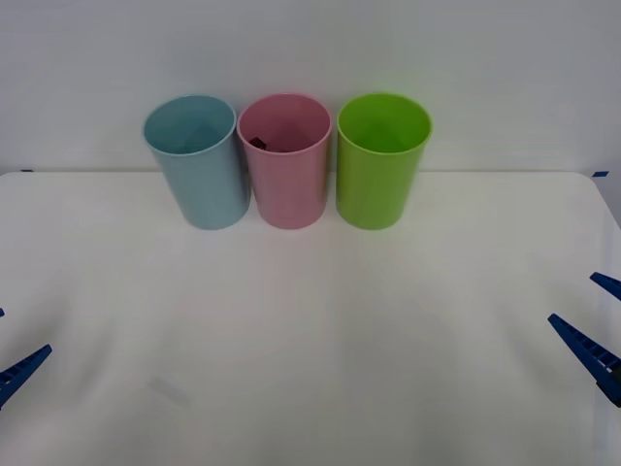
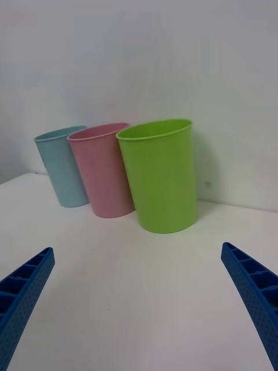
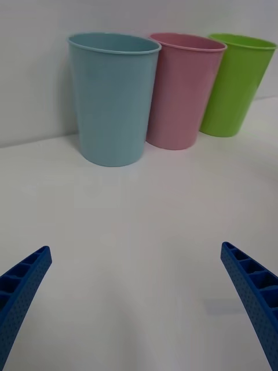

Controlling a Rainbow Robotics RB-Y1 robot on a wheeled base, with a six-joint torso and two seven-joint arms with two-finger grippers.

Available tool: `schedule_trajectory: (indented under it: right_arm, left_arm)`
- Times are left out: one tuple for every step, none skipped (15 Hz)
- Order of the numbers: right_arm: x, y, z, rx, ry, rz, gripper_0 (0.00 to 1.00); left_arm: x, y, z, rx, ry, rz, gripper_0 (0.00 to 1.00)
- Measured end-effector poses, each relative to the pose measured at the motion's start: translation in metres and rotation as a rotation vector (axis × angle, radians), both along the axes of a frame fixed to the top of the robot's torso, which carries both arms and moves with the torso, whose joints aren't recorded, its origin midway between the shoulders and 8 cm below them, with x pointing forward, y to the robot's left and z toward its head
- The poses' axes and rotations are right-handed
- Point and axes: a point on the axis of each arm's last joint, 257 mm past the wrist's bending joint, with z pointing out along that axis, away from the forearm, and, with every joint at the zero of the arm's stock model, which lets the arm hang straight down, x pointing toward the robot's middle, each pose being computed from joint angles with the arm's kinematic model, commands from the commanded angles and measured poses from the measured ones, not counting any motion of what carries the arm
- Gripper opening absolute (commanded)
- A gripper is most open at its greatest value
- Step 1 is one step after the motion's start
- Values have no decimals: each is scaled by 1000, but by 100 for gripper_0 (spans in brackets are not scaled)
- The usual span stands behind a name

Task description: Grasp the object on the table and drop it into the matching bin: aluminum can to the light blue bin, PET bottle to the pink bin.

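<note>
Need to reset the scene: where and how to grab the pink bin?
The pink bin: likely its near rim, from above, pinching the wall: its top is open. The light blue bin and green bin crowd its flanks; bare table lies on the near side.

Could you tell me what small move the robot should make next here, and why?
Probably none beyond keeping both arms parked: something dark already lies inside the pink bin, apparently the bottle, and the left hand and right hand sit open and empty at the table edges.
</note>
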Motion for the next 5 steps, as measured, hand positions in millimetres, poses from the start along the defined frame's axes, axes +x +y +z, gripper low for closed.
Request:
schedule_trajectory:
  right_arm:
    - [0, 0, 0, 0, 0, 0, 100]
    - [0, 0, 0, 0, 0, 0, 100]
    - [0, 0, 0, 0, 0, 0, 100]
    - [0, 0, 0, 0, 0, 0, 100]
    - [0, 0, 0, 0, 0, 0, 100]
  left_arm:
    - [-1, 1, 1, -3, -2, 2, 100]
    - [-3, 4, 3, -4, -4, 5, 100]
    - [-3, 5, 5, -3, -6, 6, 100]
    - [-4, 5, 5, -3, -5, 7, 100]
    - [-4, 5, 5, -4, -4, 7, 100]
